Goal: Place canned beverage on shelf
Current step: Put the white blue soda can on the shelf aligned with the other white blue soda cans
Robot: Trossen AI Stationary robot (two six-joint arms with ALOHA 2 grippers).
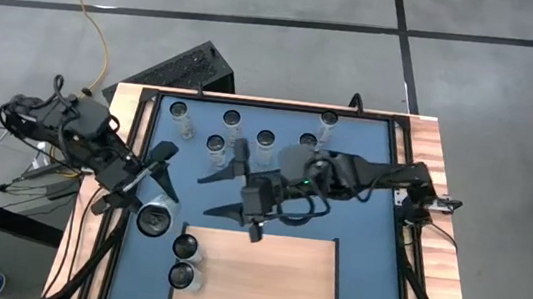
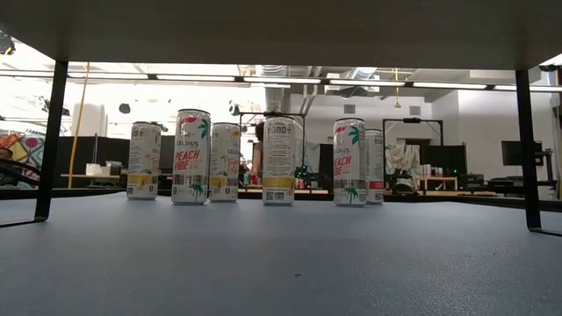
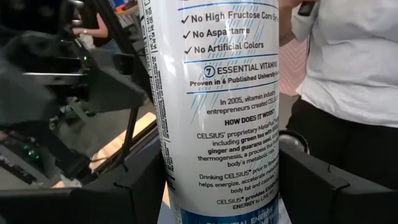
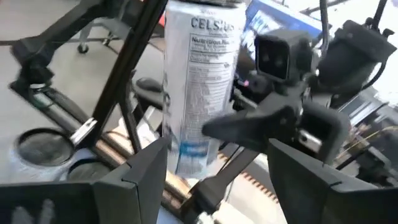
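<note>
L gripper (image 1: 151, 195) is clenched on a Celsius can (image 1: 153, 219). High view: it holds the can above the blue surface (image 1: 373, 182), just off the shelf's (image 1: 267, 275) back-left corner, not on the wood. 2 shelf cans (image 1: 182, 262) stand at the panel's left edge. 6 rear cans (image 1: 266, 139) stand in a loose row at the back. R gripper (image 1: 233, 192) sits mid-table w/ fingers spread, nothing betw them.

Low view: 6 cans upright in a row on the blue top, incl a Peach Vibe can (image 2: 191, 156); no gripper shows.

L wrist view: can (image 3: 217, 93) upright, label side facing cam, pinched betw both fingers (image 3: 146, 186). Person in white shirt (image 3: 354, 62) behind.

R wrist view: R gripper (image 4: 217, 186) released. Can (image 4: 199, 87) sits farther off in the L gripper (image 4: 249, 124).
</note>
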